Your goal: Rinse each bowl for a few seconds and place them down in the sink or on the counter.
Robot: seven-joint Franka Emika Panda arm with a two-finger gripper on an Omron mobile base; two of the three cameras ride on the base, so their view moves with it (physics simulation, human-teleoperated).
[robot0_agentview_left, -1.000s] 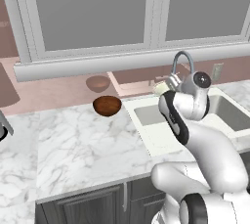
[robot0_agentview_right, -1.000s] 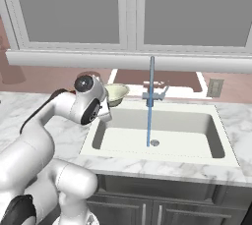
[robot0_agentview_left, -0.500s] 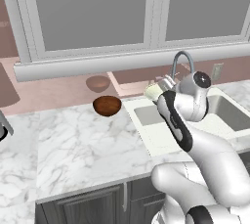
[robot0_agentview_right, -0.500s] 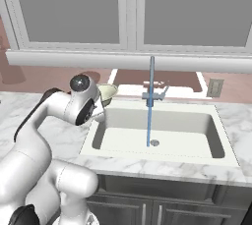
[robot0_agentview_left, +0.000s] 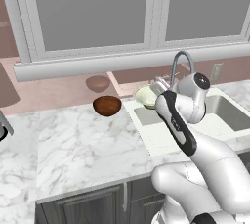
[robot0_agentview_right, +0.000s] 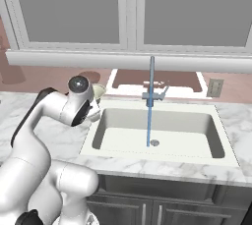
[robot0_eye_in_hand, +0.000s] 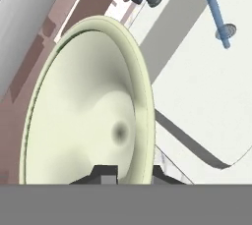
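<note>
Left base view: you see the gripper (robot0_agentview_left: 155, 91) holding the cream bowl (robot0_agentview_left: 145, 96) by its rim, raised just over the left edge of the sink (robot0_agentview_left: 229, 115), beside the grey faucet (robot0_agentview_left: 181, 64). The reddish-brown bowl (robot0_agentview_left: 107, 105) sits upright on the counter (robot0_agentview_left: 78, 145) near its back edge, left of the sink and apart from the arm.

Right base view: a thin blue water stream (robot0_agentview_right: 149, 106) falls from the faucet to the basin floor beside the drain (robot0_agentview_right: 154, 143); the cream bowl peeks from behind the wrist at the sink's back left corner.

Hand view: your two fingertips (robot0_eye_in_hand: 104, 174) stand nearly closed, pinching the bowl's rim, its pale hollow facing you.
</note>
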